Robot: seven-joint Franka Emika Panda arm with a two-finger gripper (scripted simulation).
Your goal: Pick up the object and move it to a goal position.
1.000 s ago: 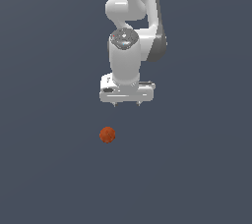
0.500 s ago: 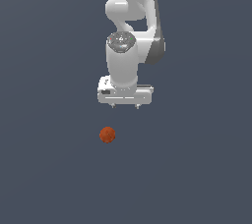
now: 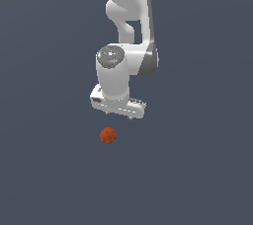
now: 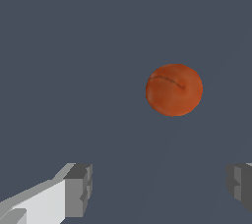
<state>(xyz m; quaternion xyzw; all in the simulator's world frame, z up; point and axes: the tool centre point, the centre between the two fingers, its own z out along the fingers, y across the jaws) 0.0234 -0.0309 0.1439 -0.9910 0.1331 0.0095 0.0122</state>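
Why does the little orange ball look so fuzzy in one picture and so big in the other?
Exterior view: the ball is far off and tiny, so it renders soft, with no clear shadow. Wrist view: the camera is close, so the ball looks large and sharper, showing a crease; the fingertips are cut off by the frame.

Count by kind:
- One orange-red ball (image 3: 107,135) (image 4: 174,90), lying on grey surface (image 3: 44,169).
- One white arm (image 3: 129,17), above ball.
- One gripper (image 3: 118,115) (image 4: 160,188), near ball, not touching.
- Two grey fingertips (image 4: 78,190), seen in wrist view, set apart, nothing between.
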